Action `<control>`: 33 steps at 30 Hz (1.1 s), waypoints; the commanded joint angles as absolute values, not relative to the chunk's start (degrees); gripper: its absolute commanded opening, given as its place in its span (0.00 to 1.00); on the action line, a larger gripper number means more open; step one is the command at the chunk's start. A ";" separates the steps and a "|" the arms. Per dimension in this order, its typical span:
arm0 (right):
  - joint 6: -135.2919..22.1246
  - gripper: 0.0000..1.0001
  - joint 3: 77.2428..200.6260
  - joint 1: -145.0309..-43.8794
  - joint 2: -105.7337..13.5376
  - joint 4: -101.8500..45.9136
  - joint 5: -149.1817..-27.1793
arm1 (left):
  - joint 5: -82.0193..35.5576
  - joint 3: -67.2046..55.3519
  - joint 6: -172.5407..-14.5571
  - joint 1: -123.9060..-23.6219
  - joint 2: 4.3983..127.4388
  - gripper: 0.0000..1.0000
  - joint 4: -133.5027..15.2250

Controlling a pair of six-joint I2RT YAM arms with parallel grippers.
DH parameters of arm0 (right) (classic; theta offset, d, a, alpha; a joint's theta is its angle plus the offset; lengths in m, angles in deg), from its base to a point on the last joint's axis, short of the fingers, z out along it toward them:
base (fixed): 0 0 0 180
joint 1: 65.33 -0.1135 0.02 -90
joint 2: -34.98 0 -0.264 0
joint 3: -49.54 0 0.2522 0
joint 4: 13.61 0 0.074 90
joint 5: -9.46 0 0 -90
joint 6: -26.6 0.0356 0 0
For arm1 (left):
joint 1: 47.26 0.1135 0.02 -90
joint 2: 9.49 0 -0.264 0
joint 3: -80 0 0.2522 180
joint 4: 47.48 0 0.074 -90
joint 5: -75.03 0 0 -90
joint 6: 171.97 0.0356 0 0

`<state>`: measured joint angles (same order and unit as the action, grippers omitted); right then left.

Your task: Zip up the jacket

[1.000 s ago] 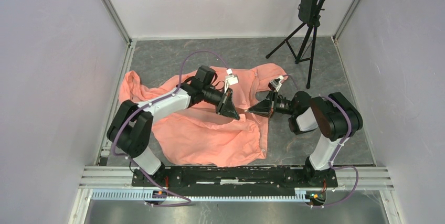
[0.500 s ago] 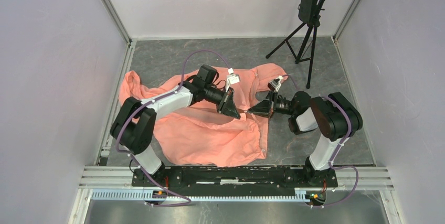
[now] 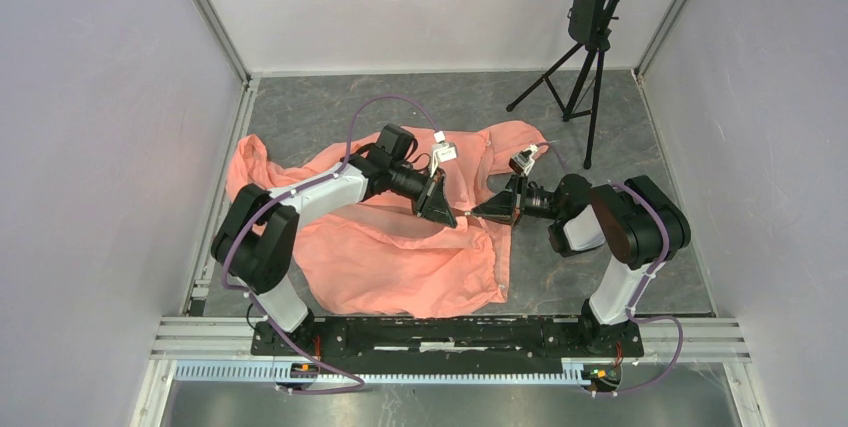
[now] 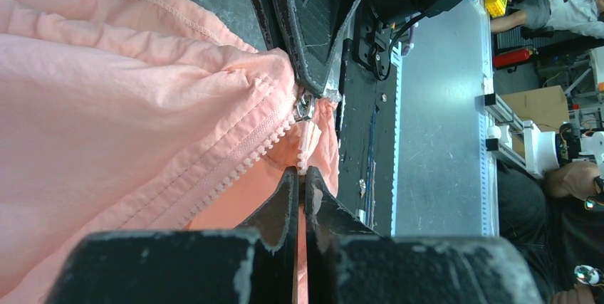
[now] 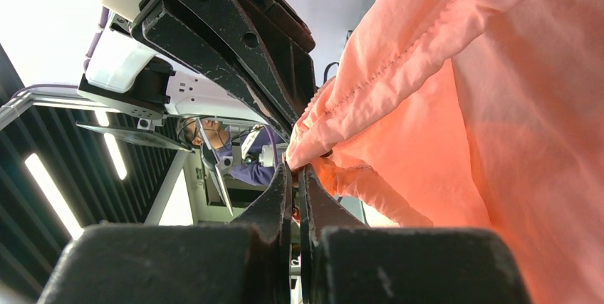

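The salmon-pink jacket [image 3: 400, 257] lies spread on the grey floor. My left gripper [image 3: 453, 215] and right gripper [image 3: 477, 213] meet tip to tip over its right front edge. In the left wrist view my left gripper [image 4: 299, 171] is shut on the pale zipper strip's end, just below the metal slider [image 4: 305, 108]. The zipper teeth [image 4: 249, 149] run down to the left. The right gripper's fingers [image 4: 306, 40] reach the slider from the side. In the right wrist view my right gripper [image 5: 294, 169] is shut on the jacket's edge [image 5: 335, 115]; what it pinches is hidden.
A black tripod stand [image 3: 590, 47] stands at the back right on the floor. Pale walls close in the left, right and back sides. The arms' base rail [image 3: 450, 332] runs along the near edge.
My left arm has barely moved. The right arm and the jacket have barely moved.
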<state>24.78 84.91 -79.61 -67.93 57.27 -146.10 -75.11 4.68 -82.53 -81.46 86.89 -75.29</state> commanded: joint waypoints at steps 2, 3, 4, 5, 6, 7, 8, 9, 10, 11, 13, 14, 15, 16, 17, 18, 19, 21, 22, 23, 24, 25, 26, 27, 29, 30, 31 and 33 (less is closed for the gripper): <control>23.48 0.00 84.86 -80.23 -66.60 84.64 -147.33 | -74.65 2.60 -79.69 -81.32 86.53 0.02 -75.73; 23.52 0.00 84.88 -80.27 -66.57 84.61 -147.32 | -74.48 2.69 -79.51 -81.30 86.28 0.02 -75.74; 23.42 0.00 84.88 -80.21 -66.53 84.64 -147.34 | -74.54 2.83 -79.43 -81.28 86.04 0.02 -75.73; 23.40 0.00 84.83 -80.23 -66.53 84.61 -147.34 | -74.65 2.87 -79.30 -81.26 85.86 0.02 -75.70; 23.41 0.00 84.88 -80.27 -66.58 84.61 -147.31 | -74.60 2.87 -79.32 -81.32 85.82 0.02 -75.74; 23.41 0.00 84.87 -80.23 -66.64 84.66 -147.32 | -74.56 2.87 -79.21 -81.24 85.92 0.02 -75.87; 23.42 0.00 84.90 -80.26 -66.70 84.67 -147.33 | -74.56 2.87 -78.96 -81.19 85.88 0.02 -76.00; 23.39 0.00 84.92 -80.27 -66.86 84.67 -147.31 | -74.64 2.94 -78.91 -81.19 85.74 0.02 -76.01; 23.43 0.00 84.92 -80.20 -66.95 84.66 -147.34 | -74.73 3.17 -78.77 -81.20 85.63 0.02 -76.06; 23.39 0.00 84.92 -80.12 -66.97 84.60 -147.27 | -74.76 3.36 -78.55 -81.19 85.21 0.02 -76.09; 23.31 0.00 84.83 -80.00 -67.02 84.62 -147.16 | -74.51 3.58 -78.42 -81.21 84.59 0.02 -76.07; 23.29 0.00 84.88 -79.96 -67.02 84.62 -147.09 | -74.62 3.65 -78.43 -81.21 84.49 0.02 -75.98; 23.26 0.00 84.78 -79.91 -66.88 84.60 -147.07 | -74.89 3.66 -78.45 -81.19 84.53 0.02 -76.05; 23.26 0.00 84.81 -79.92 -66.87 84.64 -147.02 | -75.00 3.66 -78.44 -81.23 84.64 0.02 -76.06; 23.21 0.00 84.83 -79.96 -66.88 84.62 -146.94 | -74.96 3.66 -78.41 -81.20 84.52 0.02 -76.10; 23.26 0.00 84.79 -79.95 -66.95 84.67 -147.04 | -74.91 3.62 -78.32 -81.20 84.44 0.02 -76.10; 23.16 0.00 84.79 -79.92 -66.97 84.61 -147.05 | -74.87 3.65 -78.30 -81.21 84.34 0.02 -76.10; 23.15 0.00 84.75 -79.92 -67.00 84.62 -147.07 | -74.91 3.66 -78.28 -81.20 84.18 0.02 -76.05; 23.16 0.00 84.79 -79.87 -66.88 84.64 -147.05 | -74.83 3.66 -78.29 -81.20 84.20 0.02 -76.11; 23.16 0.00 84.77 -79.88 -66.90 84.65 -147.05 | -74.89 3.58 -78.30 -81.20 84.29 0.02 -76.06; 23.10 0.00 84.77 -79.86 -66.88 84.66 -147.00 | -74.99 3.66 -78.27 -81.22 84.24 0.02 -76.10; 23.15 0.00 84.76 -79.97 -67.03 84.64 -147.11 | -74.93 3.66 -78.20 -81.19 84.21 0.02 -76.09; 23.17 0.00 84.77 -79.96 -67.13 84.66 -147.15 | -74.71 3.74 -78.25 -81.21 84.12 0.02 -76.11; 23.17 0.00 84.75 -79.99 -67.15 84.68 -147.12 | -74.56 3.75 -78.19 -81.19 83.99 0.02 -76.13; 23.17 0.00 84.75 -80.00 -67.00 84.67 -147.09 | -74.57 3.88 -78.07 -81.15 83.67 0.02 -76.17; 23.15 0.00 84.75 -79.99 -66.91 84.61 -147.09 | -74.54 3.92 -78.09 -81.07 83.60 0.02 -76.18; 23.16 0.00 84.75 -79.98 -66.89 84.61 -147.12 | -74.63 3.89 -78.02 -81.02 83.65 0.02 -76.33; 23.13 0.00 84.75 -80.00 -66.97 84.68 -147.07 | -74.87 4.19 -77.96 -81.06 83.45 0.02 -76.36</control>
